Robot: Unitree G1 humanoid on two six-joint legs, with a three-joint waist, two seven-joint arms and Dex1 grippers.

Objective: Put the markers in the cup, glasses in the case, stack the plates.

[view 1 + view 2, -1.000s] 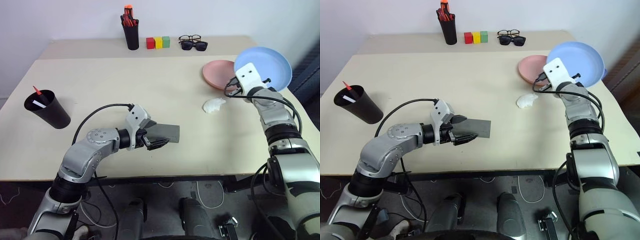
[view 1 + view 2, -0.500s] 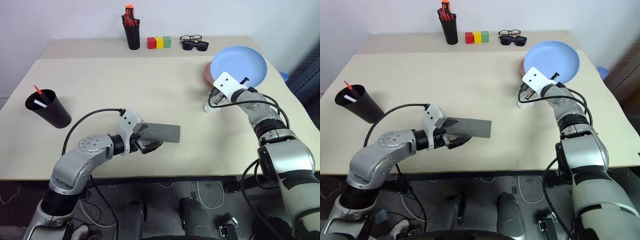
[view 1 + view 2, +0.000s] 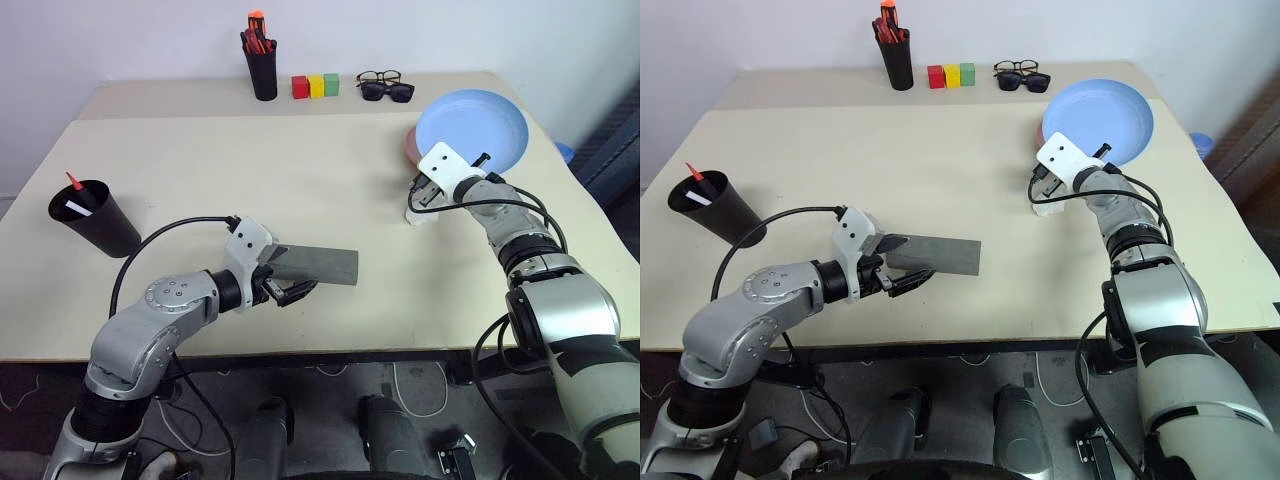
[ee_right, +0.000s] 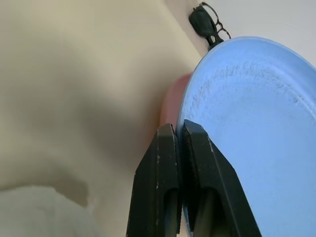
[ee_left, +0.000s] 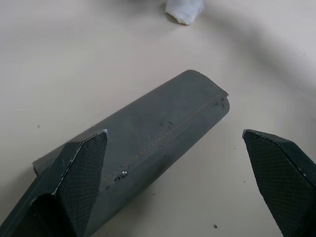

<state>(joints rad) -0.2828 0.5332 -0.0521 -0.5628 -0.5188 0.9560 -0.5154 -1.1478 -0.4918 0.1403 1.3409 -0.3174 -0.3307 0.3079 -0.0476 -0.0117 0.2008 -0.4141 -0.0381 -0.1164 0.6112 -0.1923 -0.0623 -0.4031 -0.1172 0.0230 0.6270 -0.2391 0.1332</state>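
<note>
The closed grey case (image 3: 322, 265) lies on the table in front of me. My left gripper (image 5: 173, 133) stands open at its near end, with one finger (image 5: 81, 177) over the case's edge. The blue plate (image 3: 472, 130) hangs tilted at the far right, my right gripper (image 4: 178, 133) shut on its rim. Beneath it a sliver of the pink plate (image 3: 410, 146) shows. The black cup (image 3: 93, 218) stands at the left edge with both markers (image 3: 74, 195) in it. The glasses are in view.
A crumpled white cloth (image 3: 419, 213) lies under my right wrist. Along the back stand a black pen holder (image 3: 264, 70) with red pens, three coloured blocks (image 3: 316, 85), a black-framed pair of glasses (image 3: 380, 77) and sunglasses (image 3: 388, 92).
My right gripper has carried the blue plate leftward and lower, over the pink plate. My left gripper has drawn back a little from the case, which stays where it was.
</note>
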